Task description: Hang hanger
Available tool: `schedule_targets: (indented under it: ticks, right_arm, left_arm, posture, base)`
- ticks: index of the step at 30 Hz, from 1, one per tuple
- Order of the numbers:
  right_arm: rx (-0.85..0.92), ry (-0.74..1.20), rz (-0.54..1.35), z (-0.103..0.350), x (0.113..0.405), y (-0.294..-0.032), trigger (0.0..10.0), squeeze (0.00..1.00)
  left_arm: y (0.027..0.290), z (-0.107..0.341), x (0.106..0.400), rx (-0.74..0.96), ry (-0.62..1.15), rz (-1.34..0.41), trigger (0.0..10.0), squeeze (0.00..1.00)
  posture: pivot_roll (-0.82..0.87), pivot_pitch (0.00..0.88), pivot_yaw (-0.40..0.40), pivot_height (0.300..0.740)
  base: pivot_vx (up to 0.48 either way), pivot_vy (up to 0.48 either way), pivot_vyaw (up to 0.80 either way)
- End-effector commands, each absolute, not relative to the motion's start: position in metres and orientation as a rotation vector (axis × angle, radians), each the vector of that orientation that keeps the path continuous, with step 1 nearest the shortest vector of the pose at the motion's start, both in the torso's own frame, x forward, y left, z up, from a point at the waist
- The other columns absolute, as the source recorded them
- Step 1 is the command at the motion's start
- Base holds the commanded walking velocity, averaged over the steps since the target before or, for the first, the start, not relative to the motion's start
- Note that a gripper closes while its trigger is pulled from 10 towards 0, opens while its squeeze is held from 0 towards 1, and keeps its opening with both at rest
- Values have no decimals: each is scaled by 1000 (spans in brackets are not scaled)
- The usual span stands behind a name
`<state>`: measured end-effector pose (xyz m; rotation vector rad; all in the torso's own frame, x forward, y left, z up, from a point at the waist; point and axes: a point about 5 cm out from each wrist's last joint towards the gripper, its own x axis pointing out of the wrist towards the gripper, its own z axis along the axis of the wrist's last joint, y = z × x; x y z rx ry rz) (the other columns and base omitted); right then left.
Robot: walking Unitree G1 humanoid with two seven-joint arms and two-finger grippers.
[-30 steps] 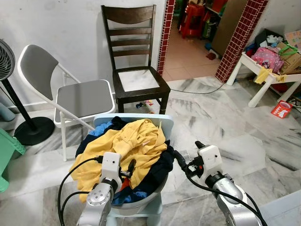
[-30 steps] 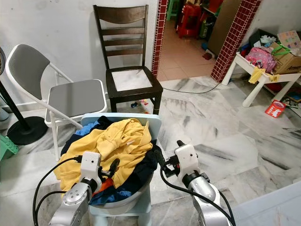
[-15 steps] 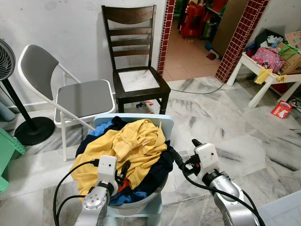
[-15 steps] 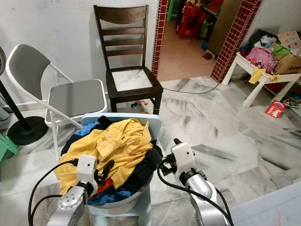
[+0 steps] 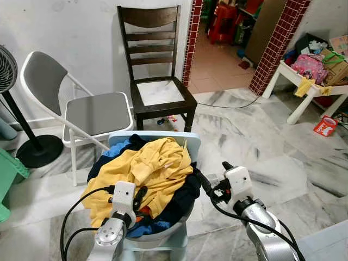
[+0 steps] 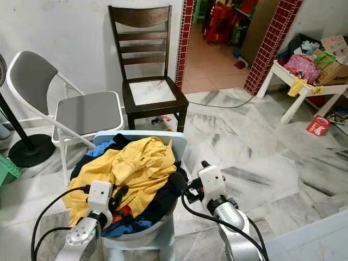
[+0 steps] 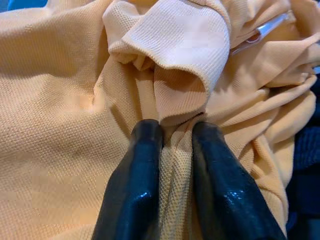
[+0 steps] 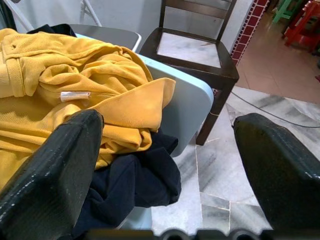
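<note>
A lived-in home. A heap of laundry (image 5: 144,174) fills a pale blue plastic chair (image 5: 187,142) on a marble-tiled floor (image 5: 244,130). Behind that chair stand a dark wooden dining chair (image 5: 157,81) and a grey folding chair (image 5: 81,109) against a white wall. A pedestal fan (image 5: 22,119) stands near the folding chair, and a brick-trimmed doorway (image 5: 191,38) opens just beside the wooden chair.

- The yellow shirt (image 5: 144,171) is covering most of the grey basin (image 5: 163,237), and dark garments (image 5: 179,200) are burying its rim on the right; what is lying deeper in the pile cannot be told
- The fan (image 5: 7,68) is being cut off by the left edge; so is the green stool (image 5: 8,176)
- The white table (image 5: 312,92) is running off the right edge; its clutter includes a pink bag and a cardboard box
</note>
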<state>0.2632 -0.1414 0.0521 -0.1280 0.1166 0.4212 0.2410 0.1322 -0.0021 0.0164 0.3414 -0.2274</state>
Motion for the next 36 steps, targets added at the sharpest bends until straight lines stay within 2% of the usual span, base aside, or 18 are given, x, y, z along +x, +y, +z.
schedule_targets:
  ticks: [1, 21, 24, 30, 36]
  right_arm:
    - [-142, 115, 416, 53, 266, -144, 10000, 0]
    - [-127, 117, 431, 52, 267, -141, 10000, 0]
    - [-63, 116, 514, 53, 262, -134, 10000, 0]
    - [-51, 132, 560, 51, 257, -133, 10000, 0]
    - [-69, 157, 607, 47, 255, -135, 10000, 0]
  left_arm:
    - [128, -4, 235, 32, 347, -243, 0, 0]
    - [123, -3, 225, 39, 335, -254, 0, 0]
    - [123, 4, 221, 44, 307, -260, 0, 0]
    - [125, 9, 205, 49, 295, -290, 0, 0]
    - [132, 17, 172, 79, 304, -329, 0, 0]
  posture:
    - [29, 36, -79, 740]
    - [39, 39, -80, 740]
    - [43, 39, -81, 740]
    - [47, 40, -83, 740]
    - [68, 41, -93, 740]
  base:
    - [0, 0, 0]
    - [0, 0, 0]
    - [0, 0, 0]
    - [0, 0, 0]
    - [0, 0, 0]
